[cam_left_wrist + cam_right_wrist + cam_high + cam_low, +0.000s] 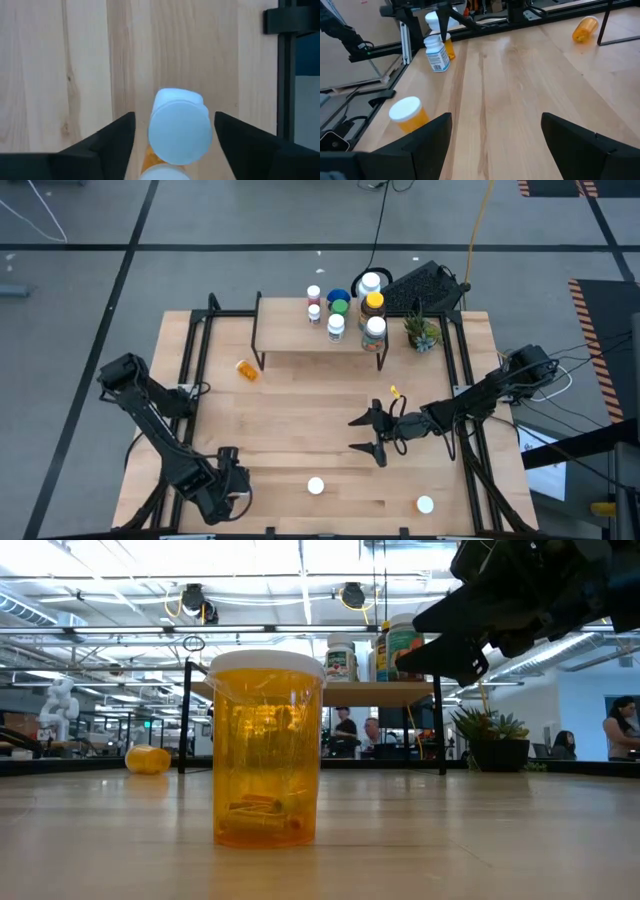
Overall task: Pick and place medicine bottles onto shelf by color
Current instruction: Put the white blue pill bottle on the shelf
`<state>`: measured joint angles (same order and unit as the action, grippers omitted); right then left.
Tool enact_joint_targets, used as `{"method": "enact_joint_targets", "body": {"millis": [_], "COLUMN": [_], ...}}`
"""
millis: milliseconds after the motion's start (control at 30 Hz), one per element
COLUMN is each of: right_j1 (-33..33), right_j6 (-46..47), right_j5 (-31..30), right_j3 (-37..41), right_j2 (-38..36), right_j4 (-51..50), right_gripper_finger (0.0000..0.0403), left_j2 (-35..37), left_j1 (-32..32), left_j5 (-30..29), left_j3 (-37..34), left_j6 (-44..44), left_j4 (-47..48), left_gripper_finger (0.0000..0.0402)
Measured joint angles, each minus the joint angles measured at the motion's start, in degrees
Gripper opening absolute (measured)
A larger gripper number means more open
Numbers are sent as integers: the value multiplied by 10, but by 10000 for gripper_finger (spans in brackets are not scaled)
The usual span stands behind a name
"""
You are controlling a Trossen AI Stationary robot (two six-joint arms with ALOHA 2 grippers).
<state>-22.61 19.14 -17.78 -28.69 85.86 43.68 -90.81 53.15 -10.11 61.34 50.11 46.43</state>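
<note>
While the left tool (235, 485) sits low at the near left corner of the desk (300, 410), its fingers are spread wide on either side of a white bottle (180, 125) standing upright, without touching it; the left wrist view also shows a bit of an orange bottle just at the white one's foot. Over the middle of the desk, the right tool (368, 432) hangs released and empty, its fingers wide apart and pointing toward the left side. A white-capped orange bottle (316, 486) stands near the front edge, and another white-capped bottle (425, 504) stands further right. One orange bottle (246, 369) lies on its side on the desk beside the shelf's left leg. At the far edge, the shelf (290, 330) carries a cluster of bottles (345, 305) toward its right end, white, blue, green and amber among them. A small potted plant (421, 332) sits just right of the shelf.
</note>
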Motion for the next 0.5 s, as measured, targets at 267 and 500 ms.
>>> {"method": "enact_joint_targets", "body": {"millis": [267,500], "right_j1": [0,0], "right_j6": [4,4], "right_j5": [0,0], "right_j3": [0,0], "right_j2": [0,0], "right_j4": [-1,-1], "right_gripper_finger": [299,299], "left_j2": [1,2], "left_j1": [-12,-33], "left_j5": [13,13], "left_j3": [0,0], "left_j6": [-1,7], "left_j4": [-1,0], "left_gripper_finger": [165,188]}}
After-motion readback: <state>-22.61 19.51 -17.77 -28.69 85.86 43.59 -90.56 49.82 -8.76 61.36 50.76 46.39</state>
